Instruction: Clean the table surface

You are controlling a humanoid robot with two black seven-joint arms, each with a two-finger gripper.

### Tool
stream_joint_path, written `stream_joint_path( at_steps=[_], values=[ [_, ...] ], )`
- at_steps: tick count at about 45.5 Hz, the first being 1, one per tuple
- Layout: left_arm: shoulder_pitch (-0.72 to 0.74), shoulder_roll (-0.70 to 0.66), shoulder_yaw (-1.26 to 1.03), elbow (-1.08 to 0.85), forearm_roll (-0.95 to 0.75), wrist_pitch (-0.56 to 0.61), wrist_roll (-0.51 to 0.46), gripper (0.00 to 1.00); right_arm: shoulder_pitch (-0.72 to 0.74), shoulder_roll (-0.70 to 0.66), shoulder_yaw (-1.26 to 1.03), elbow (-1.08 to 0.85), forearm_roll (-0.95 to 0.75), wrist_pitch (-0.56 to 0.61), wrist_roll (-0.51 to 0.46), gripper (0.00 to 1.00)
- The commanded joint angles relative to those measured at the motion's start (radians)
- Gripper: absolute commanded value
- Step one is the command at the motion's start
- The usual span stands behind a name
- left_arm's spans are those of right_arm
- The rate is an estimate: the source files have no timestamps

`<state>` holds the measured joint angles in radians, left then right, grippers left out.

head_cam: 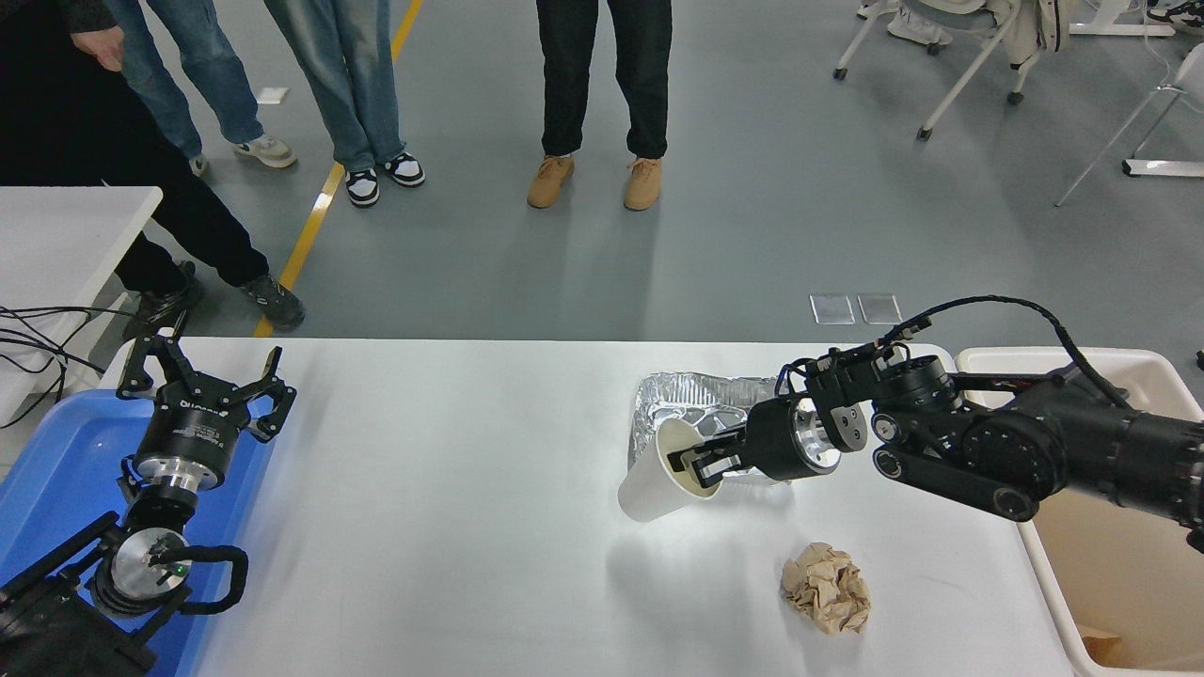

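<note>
The table surface point(451, 527) is a wide white top. My right gripper point(701, 464) is shut on the rim of a white paper cup point(654, 475), which hangs tilted in the air above the table, its shadow below it. Behind the cup lies a crumpled foil tray point(701, 400), partly hidden by the gripper. A crumpled brown paper ball point(828, 588) rests nearer the front, right of the cup. My left gripper point(202, 381) is parked open at the table's left edge.
A beige bin point(1082, 376) stands off the table's right end with a scrap inside. A blue bin point(56, 470) sits under my left arm. Several people stand on the floor beyond the far edge. A smaller white table with cables is at the left.
</note>
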<state>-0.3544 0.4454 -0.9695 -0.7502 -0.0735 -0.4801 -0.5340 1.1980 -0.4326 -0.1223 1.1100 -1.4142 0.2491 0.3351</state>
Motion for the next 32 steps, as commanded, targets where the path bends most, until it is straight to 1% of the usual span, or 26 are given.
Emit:
stream_joint_path(
  at_steps=[1,6,12,19,22,32],
  values=[
    [0.000,-0.001,0.000,0.000,0.000,0.000,0.000,0.99,0.109,-0.156,0.010,0.109,0.104,0.022,0.016,0.00],
    [0.000,-0.001,0.000,0.000,0.000,0.000,0.000,0.99,0.156,-0.227,0.016,0.131,0.182,0.029,0.022,0.00],
    [0.000,-0.001,0.000,0.000,0.000,0.000,0.000,0.99,0.163,-0.299,0.066,0.131,0.271,0.030,0.050,0.00],
    [0.000,0.001,0.000,0.000,0.000,0.000,0.000,0.99,0.170,-0.388,0.125,0.131,0.294,0.036,0.059,0.00],
    [0.000,-0.001,0.000,0.000,0.000,0.000,0.000,0.99,0.167,-0.426,0.159,0.131,0.316,0.061,0.061,0.00],
    [0.000,-0.001,0.000,0.000,0.000,0.000,0.000,0.99,0.155,-0.518,0.171,0.120,0.388,0.058,0.062,0.00]
  ],
)
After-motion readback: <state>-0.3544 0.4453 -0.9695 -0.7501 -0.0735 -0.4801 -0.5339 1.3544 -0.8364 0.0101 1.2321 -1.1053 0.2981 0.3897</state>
